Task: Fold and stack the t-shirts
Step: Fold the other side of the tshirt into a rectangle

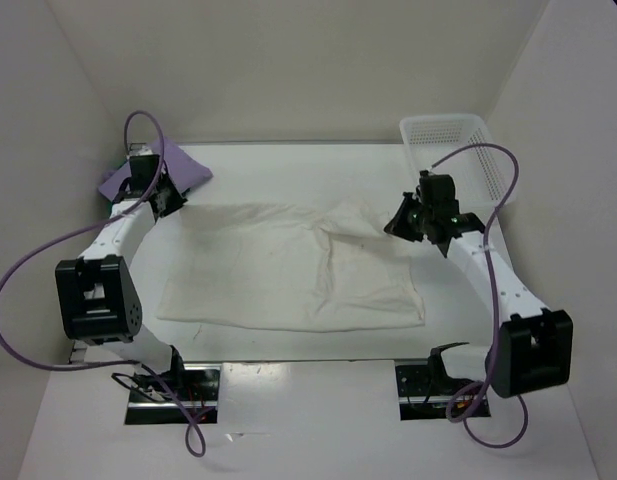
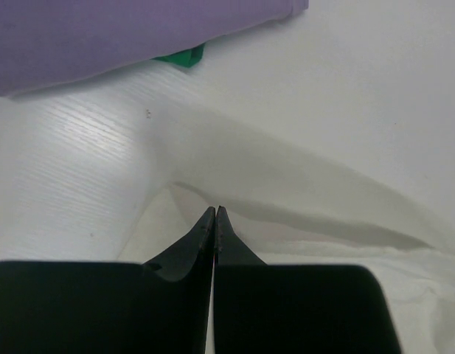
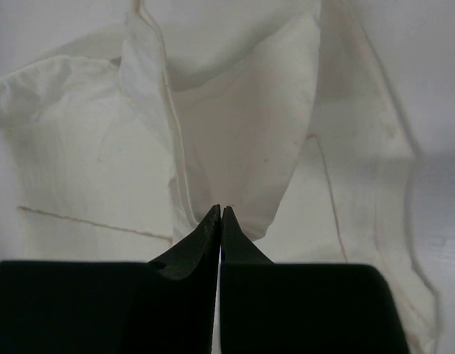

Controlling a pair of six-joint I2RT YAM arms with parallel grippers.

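Note:
A white t-shirt lies spread and rumpled across the middle of the table. My left gripper is at its far left corner, jaws shut, and the cloth rises in a taut ridge from the tips. My right gripper is at the shirt's far right edge, also shut, with a fold of white fabric pinched and draped from its tips. A folded light purple t-shirt sits at the back left behind the left gripper. A bright green t-shirt peeks out from under it.
A white mesh basket stands at the back right corner, just behind the right arm. White walls close in the table on the left, back and right. Purple cables loop beside both arms.

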